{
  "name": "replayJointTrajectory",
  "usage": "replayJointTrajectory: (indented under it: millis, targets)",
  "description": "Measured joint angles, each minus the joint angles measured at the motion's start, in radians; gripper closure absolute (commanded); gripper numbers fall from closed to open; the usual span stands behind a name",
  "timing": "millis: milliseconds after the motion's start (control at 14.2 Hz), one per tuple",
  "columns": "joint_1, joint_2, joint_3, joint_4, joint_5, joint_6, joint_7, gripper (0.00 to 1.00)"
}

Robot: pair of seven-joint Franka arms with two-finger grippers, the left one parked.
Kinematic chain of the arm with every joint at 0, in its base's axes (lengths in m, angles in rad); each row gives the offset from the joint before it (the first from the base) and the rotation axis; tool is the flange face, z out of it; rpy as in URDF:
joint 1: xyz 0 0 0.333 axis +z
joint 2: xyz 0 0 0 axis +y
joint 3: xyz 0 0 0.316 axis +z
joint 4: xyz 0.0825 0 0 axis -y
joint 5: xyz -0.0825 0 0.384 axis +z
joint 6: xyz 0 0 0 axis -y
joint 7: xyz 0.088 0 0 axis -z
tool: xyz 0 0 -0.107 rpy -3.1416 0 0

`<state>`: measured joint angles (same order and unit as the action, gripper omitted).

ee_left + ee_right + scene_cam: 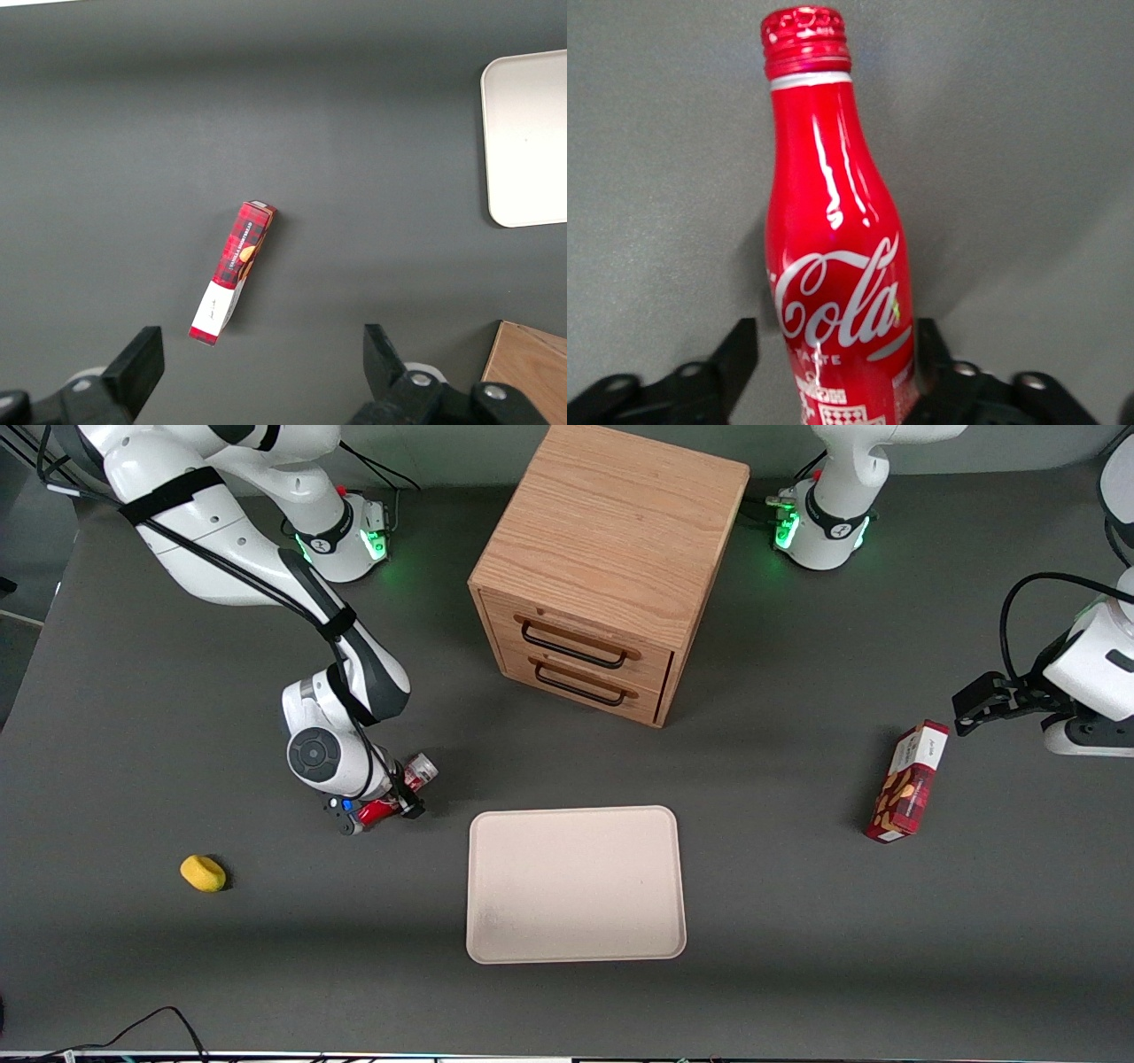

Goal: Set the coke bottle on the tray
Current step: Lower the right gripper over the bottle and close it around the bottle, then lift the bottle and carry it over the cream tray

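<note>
The coke bottle (415,772) lies on its side on the grey table, just off the tray's corner toward the working arm's end. Its silver-grey base points toward the cabinet. The right wrist view shows its red body with white script (833,248) and red cap. My gripper (379,812) reaches down over the bottle with its fingers straddling the lower body (833,363). It is open: one finger (740,354) stands a little off the bottle and the other (930,354) sits at its edge. The pale beige tray (576,886) lies flat with nothing on it and also shows in the left wrist view (530,133).
A wooden two-drawer cabinet (611,558) stands farther from the front camera than the tray. A red-and-white snack box (908,782) (235,270) lies toward the parked arm's end. A small yellow object (203,872) lies toward the working arm's end, nearer the camera than the gripper.
</note>
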<state>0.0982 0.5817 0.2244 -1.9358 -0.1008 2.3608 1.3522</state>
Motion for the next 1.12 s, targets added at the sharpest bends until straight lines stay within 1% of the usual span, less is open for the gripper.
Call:
replayJointTrajectory:
  millis: [70,140,351,491,561,702,772,982,1123]
  targets:
    - [0.000,0.000,0.000,0.000,0.000,0.000,0.000,0.90]
    - [0.000,-0.001,0.000,0.000,-0.001,0.000,0.000,0.96]
    - [0.000,-0.003,0.000,0.001,-0.029,0.006,0.000,0.96]
    - [0.000,-0.005,0.001,0.014,-0.076,0.007,-0.001,0.96]
    - [0.001,-0.006,0.008,0.033,-0.091,-0.009,-0.001,0.96]
    - [0.003,-0.010,0.031,0.114,-0.103,-0.087,-0.018,0.96]
    - [0.004,-0.015,0.047,0.164,-0.105,-0.134,-0.054,0.96]
    - [0.009,-0.032,0.095,0.320,-0.112,-0.248,-0.237,0.96]
    - [0.016,-0.033,0.122,0.400,-0.154,-0.281,-0.386,0.96]
